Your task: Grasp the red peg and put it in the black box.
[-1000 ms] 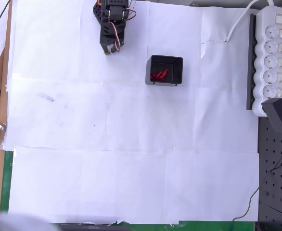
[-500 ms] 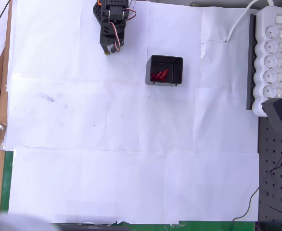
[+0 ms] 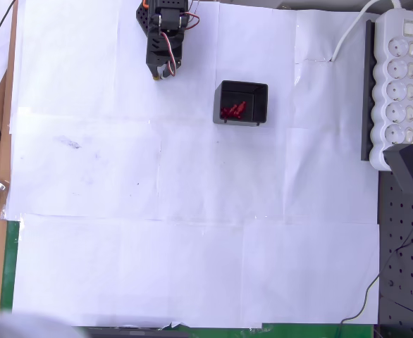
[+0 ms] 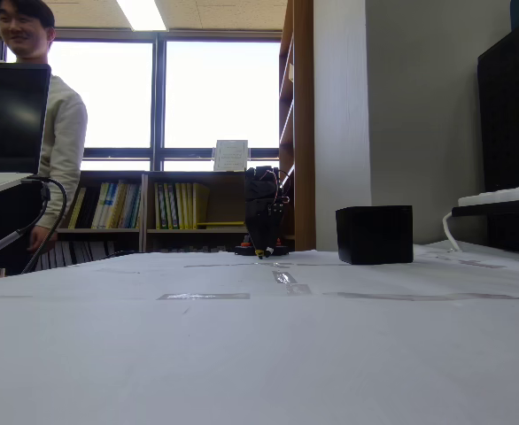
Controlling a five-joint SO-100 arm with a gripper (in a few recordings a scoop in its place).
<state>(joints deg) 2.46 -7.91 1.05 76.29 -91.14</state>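
The black box [image 3: 261,103] stands on the white paper right of the arm, and in the fixed view the black box [image 4: 374,235] shows as a dark cube. A cluster of red pegs [image 3: 232,110] lies inside it. A single loose red peg is out of view. My gripper [image 3: 161,72] hangs folded under the arm at the paper's top edge, to the left of the box and apart from it. In the fixed view the gripper [image 4: 261,252] points down at the table, its fingers drawn together with nothing between them.
A white power strip [image 3: 397,84] with a black adapter [image 3: 409,171] lies along the right edge. White paper sheets [image 3: 192,232] cover the table. A person [image 4: 54,133] stands behind the table at the left, beside a dark monitor [image 4: 7,115].
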